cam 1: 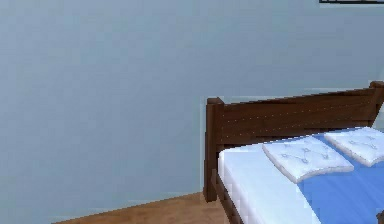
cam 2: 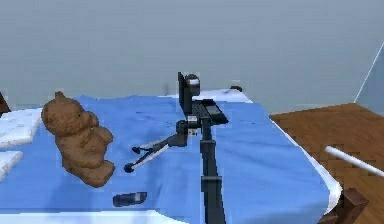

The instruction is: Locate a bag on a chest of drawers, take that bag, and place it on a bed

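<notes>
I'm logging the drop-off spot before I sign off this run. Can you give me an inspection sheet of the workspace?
Surface: bed with a blue cover; the arm reaches across it.
Job's things: the bed, with a dark wooden headboard and white pillows.
Clutter: brown teddy bear sitting on the cover; small dark cylindrical thing lying near it, too small to name.
Grippers: gripper seen against the cover, near the bear; cannot tell whether it holds anything.
Cables: nothing seen.
Surroundings: blue-grey wall, wooden floor, long white thing on the floor.
</notes>
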{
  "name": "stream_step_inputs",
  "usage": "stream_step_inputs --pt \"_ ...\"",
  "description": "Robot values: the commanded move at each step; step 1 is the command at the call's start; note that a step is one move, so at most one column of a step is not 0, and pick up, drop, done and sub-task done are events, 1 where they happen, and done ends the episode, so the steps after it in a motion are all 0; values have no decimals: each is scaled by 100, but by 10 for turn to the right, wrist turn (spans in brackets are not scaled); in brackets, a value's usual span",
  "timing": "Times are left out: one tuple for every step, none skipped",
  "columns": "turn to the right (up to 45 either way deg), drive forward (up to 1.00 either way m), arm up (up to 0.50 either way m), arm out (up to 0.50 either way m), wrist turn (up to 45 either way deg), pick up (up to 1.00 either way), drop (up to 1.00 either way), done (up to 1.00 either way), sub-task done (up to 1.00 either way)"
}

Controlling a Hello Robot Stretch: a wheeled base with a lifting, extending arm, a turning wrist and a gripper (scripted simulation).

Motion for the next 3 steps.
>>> stream_step_inputs --pt "0 0 10 0 0 0 0 0 0" --pt "0 0 0 -8 0 0 0 0 0" --pt "0 0 0 0 0 0 0 100 0"
